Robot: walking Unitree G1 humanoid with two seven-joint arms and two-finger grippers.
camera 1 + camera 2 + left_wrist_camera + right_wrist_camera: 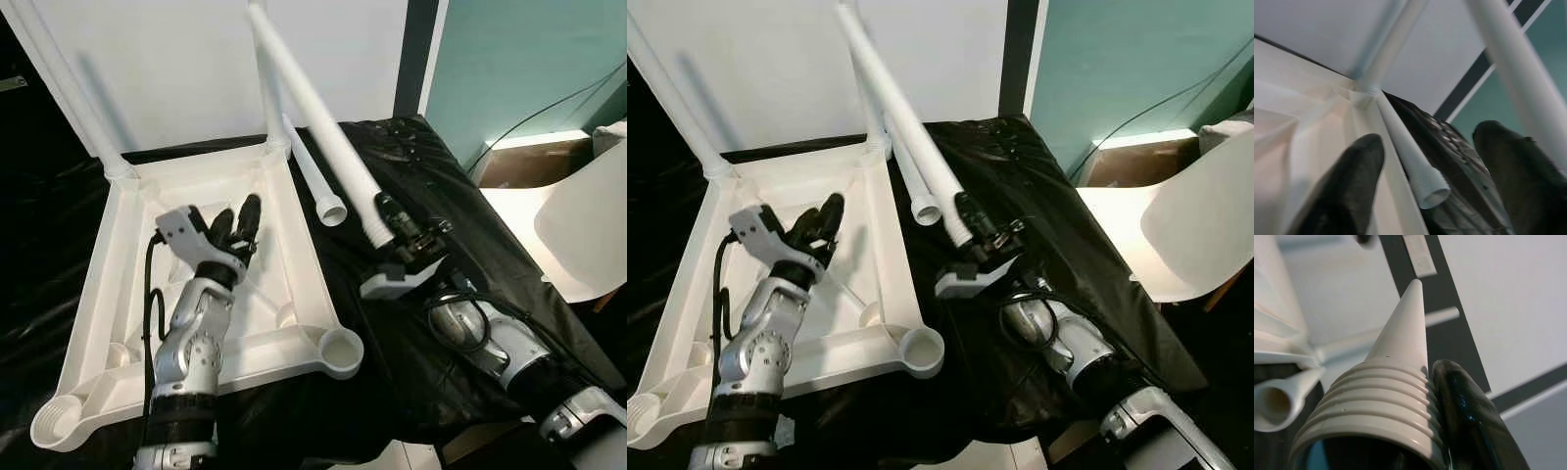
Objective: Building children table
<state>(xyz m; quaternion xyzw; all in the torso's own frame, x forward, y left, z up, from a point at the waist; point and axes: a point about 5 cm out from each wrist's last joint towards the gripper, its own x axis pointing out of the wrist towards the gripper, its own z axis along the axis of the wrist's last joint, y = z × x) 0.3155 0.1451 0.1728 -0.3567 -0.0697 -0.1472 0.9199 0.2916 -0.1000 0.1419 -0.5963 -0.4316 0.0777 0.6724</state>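
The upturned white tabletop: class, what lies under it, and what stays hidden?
Under the white tabletop a black cloth covers the surface, spreading out to the right, where a loose leg lies. Whatever the cloth covers cannot be seen.

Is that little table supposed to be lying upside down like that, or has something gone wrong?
Nothing looks broken. The white table top lies upside down on the black cloth, two legs already fitted. The right gripper holds a third leg; a fourth leg lies loose beside it.

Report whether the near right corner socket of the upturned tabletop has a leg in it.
Empty. The near right corner socket of the tabletop shows an open round hole; the right gripper holds a leg apart from it.
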